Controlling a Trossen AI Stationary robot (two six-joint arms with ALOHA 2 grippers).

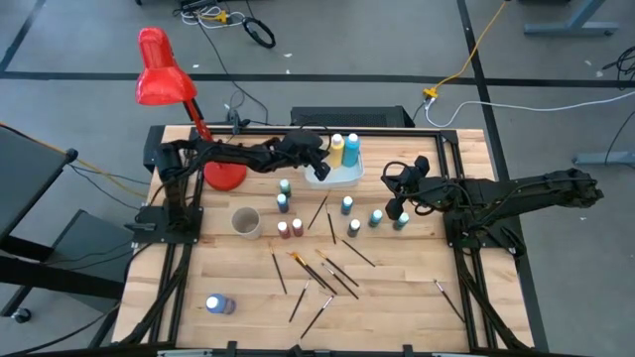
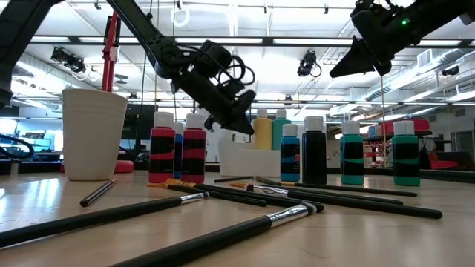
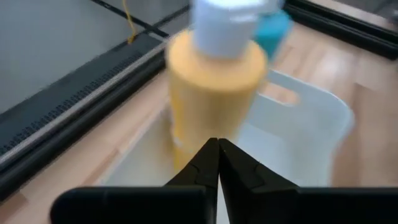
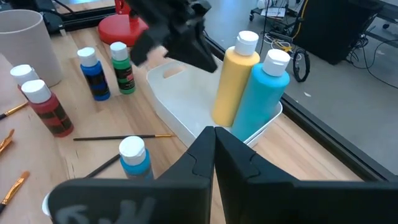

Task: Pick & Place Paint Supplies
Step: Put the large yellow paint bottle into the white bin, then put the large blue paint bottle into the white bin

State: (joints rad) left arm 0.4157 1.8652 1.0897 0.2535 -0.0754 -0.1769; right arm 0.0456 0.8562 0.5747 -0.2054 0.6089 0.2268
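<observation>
— What's in that shallow white plastic tray [image 1: 347, 178] at the back of the pale wooden table [image 1: 397, 288]?

— Two smooth round bottles standing upright, side by side: a yellow paint bottle [image 4: 234, 81] and a light blue paint bottle [image 4: 260, 99], both with white caps. The tray is glossy, with rounded corners and a cut-out handle slot in its end wall.

— And the arms?

— The left gripper [image 3: 217, 152] hangs just over the tray, its two dark pointed fingers pressed together with nothing between them, the yellow bottle right in front of it. The right gripper [image 4: 214, 140] hovers above the table further right, fingers also closed and empty.

— Where are the rest of the paints?

— Standing loose on the wood in front of the tray. Two red-brown bottles with black banded labels [image 2: 178, 156] stand close together beside a plain beige cup [image 2: 93, 133] with matte tapered walls. Near the tray stand a dark blue bottle [image 4: 94, 74] and a green bottle [image 4: 123, 68]. Several teal bottles [image 2: 378, 154] stand off to the right, below the right arm. One blue bottle [image 1: 219, 304] stands upright, alone near the front left corner.

— Brushes?

— Thin dark-handled paintbrushes [image 2: 223, 233] with shiny metal ferrules lie scattered flat across the middle and front of the table, some crossing each other. One lone brush [image 1: 448, 300] lies well apart at the front right. A glossy red desk lamp [image 1: 159, 74] stands at the back left
</observation>
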